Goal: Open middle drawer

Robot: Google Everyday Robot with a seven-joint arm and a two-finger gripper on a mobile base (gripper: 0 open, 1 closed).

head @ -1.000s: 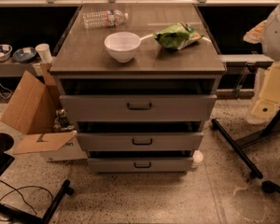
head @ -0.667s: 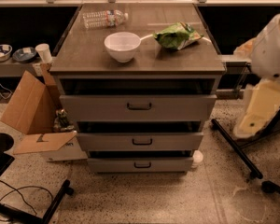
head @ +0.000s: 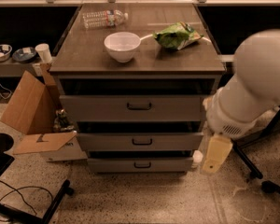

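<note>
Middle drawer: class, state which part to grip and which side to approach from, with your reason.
Grip the small black bar handle at the centre of the middle drawer front, coming straight in from the front. The bar lies horizontal, so closing above and below it should suit best. The gripper hangs low beside the cabinet, on its right in the picture.

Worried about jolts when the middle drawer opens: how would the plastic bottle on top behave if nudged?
The plastic bottle lies on its side, so it would probably roll. Clear thin plastic suggests light, squashable. The gripper hangs low, right of the cabinet, away from it.
</note>
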